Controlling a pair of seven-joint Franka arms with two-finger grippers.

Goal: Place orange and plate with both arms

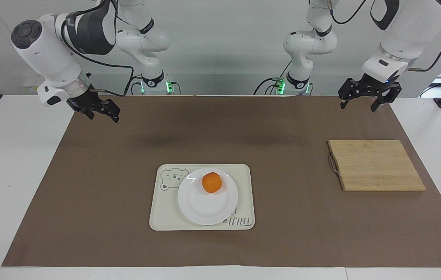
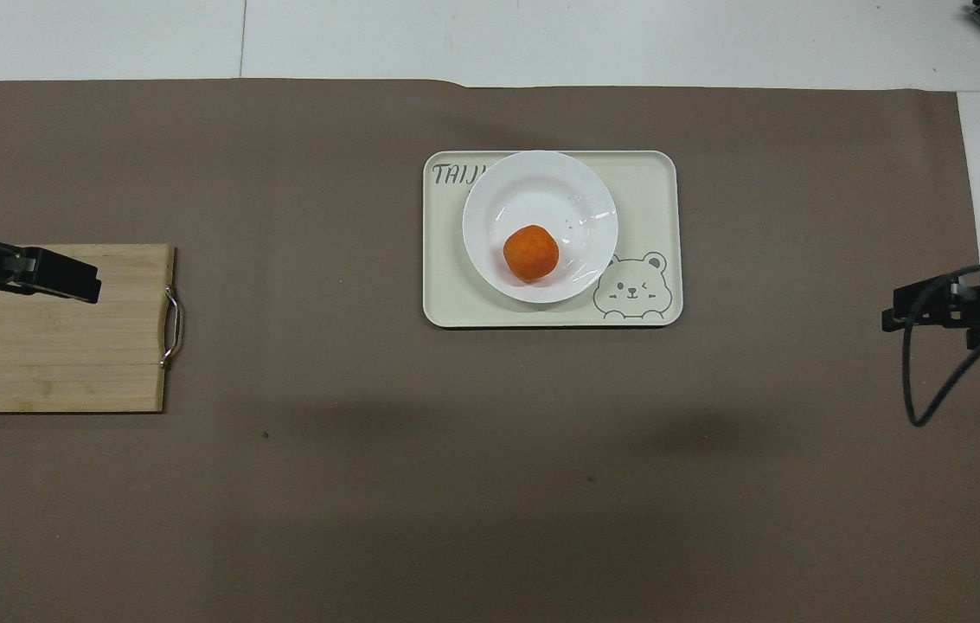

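A: Grippers? Right gripper (image 1: pixel 99 111) empty, fingers apart, up over the mat's corner; left gripper (image 1: pixel 365 96) likewise, waiting above the cutting board (image 1: pixel 376 165).

B: Orange (image 1: pixel 211 182) sits on plate (image 1: pixel 201 206), on bear tray (image 1: pixel 243 194). Probably finished; hold clear, touch nothing.

Orange (image 1: pixel 211 182) on plate (image 1: pixel 204 206); plate on tray (image 1: pixel 243 175).
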